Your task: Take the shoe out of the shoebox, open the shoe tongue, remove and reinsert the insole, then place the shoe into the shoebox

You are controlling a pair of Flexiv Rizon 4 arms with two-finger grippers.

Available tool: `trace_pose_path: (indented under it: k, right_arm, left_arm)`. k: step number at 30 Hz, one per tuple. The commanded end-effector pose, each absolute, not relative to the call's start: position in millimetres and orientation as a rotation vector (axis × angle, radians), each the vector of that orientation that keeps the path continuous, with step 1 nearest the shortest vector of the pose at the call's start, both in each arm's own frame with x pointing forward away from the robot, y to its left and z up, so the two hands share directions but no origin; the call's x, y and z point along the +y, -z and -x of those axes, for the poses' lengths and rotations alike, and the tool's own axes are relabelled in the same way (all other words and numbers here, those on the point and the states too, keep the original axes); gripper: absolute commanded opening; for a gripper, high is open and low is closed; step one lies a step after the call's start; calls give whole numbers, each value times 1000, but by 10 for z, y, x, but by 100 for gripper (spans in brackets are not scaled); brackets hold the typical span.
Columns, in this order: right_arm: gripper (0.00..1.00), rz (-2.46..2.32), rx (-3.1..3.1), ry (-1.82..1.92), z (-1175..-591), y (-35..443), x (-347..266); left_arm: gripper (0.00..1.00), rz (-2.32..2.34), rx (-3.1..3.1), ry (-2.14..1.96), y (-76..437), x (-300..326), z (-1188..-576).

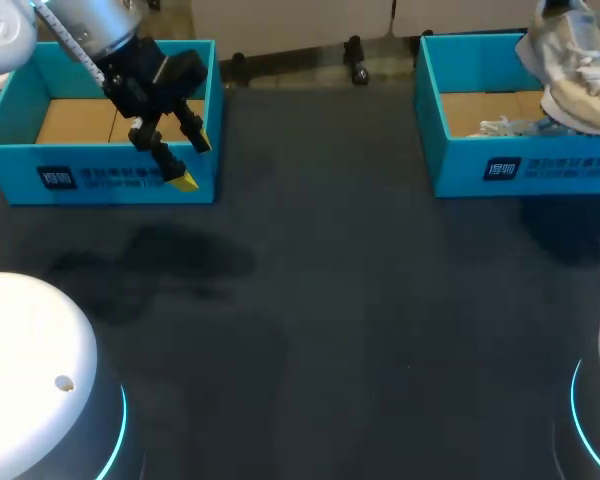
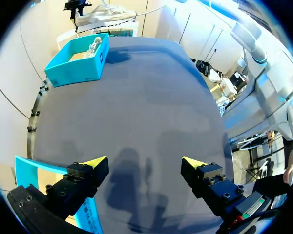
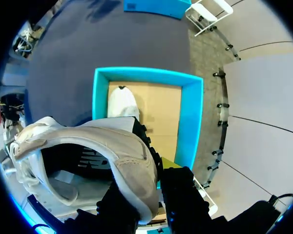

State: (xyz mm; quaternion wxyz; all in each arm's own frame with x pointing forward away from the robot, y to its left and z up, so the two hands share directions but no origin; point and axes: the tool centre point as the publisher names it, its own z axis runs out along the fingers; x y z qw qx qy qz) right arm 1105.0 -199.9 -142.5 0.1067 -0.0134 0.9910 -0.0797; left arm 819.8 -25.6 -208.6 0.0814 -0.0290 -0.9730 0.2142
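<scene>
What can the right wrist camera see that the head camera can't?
Only the right wrist view shows the right tool pinching the edge of the shoe, and the dark inside of the shoe. Only the head view shows the left tool, open, hanging over the front corner of the other box. Both show the pale shoe lifted above the blue shoebox, with something white lying inside it.

The shoe (image 3: 129, 163) is cream-white, both shoeboxes (image 1: 520, 168) turquoise with tan floors, the table (image 1: 330, 310) dark grey.
</scene>
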Motion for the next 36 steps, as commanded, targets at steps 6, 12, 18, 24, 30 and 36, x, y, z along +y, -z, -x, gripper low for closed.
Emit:
trace_pose_path:
  k: [6, 12, 18, 24, 30, 36]
  right_arm:
    - [0, 23, 2904, 170, -11259, 1441, -2287]
    - [0, 23, 2904, 170, -11259, 1441, -2287]
    - [0, 23, 2904, 170, -11259, 1441, -2287]
    - [0, 23, 2904, 170, -11259, 1441, -2287]
    - [0, -7, 2926, 172, -11306, 1487, -2281]
    - [0, -148, 2923, 174, -11415, 1508, -2367]
  left_arm:
    - [100, 87, -2910, -639, 2082, -247, -8186]
    - [100, 87, -2910, -639, 2082, -247, -8186]
    - [100, 87, -2910, -639, 2082, -247, -8186]
    - [100, 87, -2910, -639, 2082, -247, -8186]
    - [100, 87, -2910, -639, 2082, -247, -8186]
    - [100, -130, -2945, -599, 2046, -226, -8185]
